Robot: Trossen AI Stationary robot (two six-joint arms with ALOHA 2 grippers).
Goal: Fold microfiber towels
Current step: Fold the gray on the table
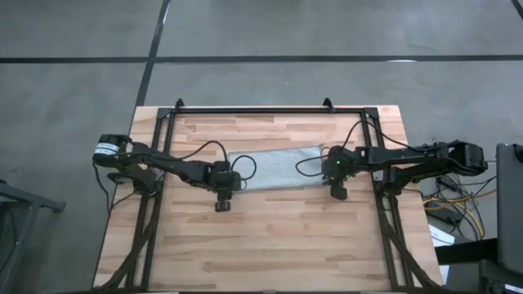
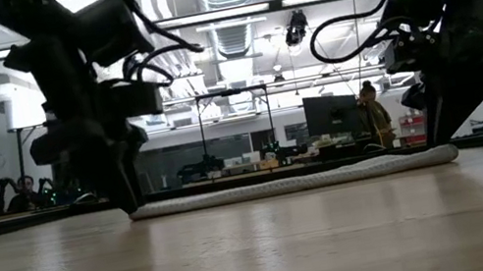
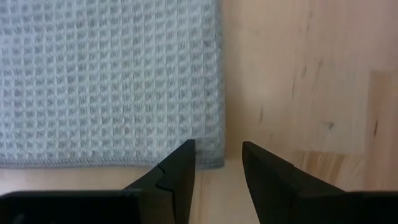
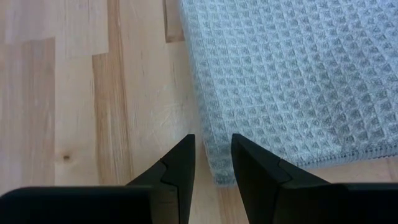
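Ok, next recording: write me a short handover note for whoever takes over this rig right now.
Left gripper: open, at the towel's near left corner, holding nothing.
Right gripper: open, over the near right corner, not yet gripping.
Towel: flat on the table, a long strip between the arms.
Done: it looks folded once already.
Left: probably grip the corners and make the next fold.

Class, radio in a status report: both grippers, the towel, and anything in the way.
Left gripper open, fingers straddling towel corner. Right gripper open at the opposite end's corner. Towel lies flat as a long strip mid-table. Nothing in the way.
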